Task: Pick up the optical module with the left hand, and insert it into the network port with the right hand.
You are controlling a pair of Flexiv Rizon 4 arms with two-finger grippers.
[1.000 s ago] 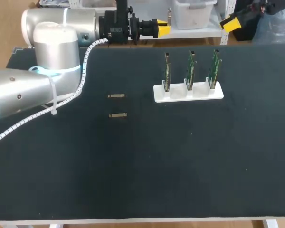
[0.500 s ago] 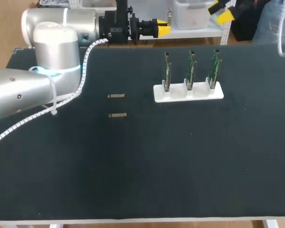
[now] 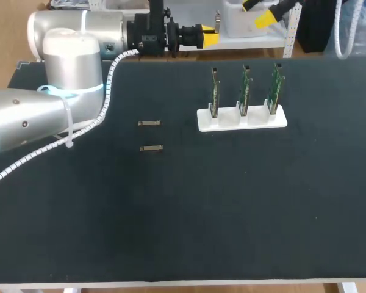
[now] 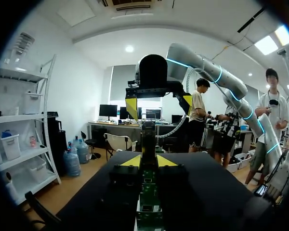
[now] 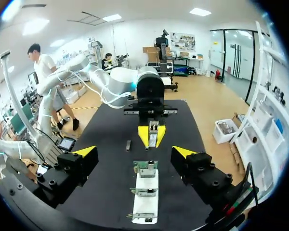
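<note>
My left gripper (image 3: 210, 38) hangs over the table's far edge, behind the white holder (image 3: 243, 119). In the right wrist view it is shut on a slim silvery optical module (image 5: 153, 134) that sticks out between its yellow tips. The holder carries three upright green port boards (image 3: 245, 90). My right gripper (image 3: 259, 11) is beyond the far edge, to the right of the left one, open and empty. In the left wrist view the held module (image 4: 148, 139) points at the right gripper (image 4: 159, 103). Two more modules (image 3: 149, 123) (image 3: 150, 148) lie flat on the mat.
The black mat (image 3: 232, 207) covers the whole table. My left arm's silver links and white cable (image 3: 67, 91) lie over the back left corner. The holder and the two loose modules are the only things on the mat.
My right gripper has moved left along the far edge, closer to the left gripper. The left arm and the module it holds have stayed put.
</note>
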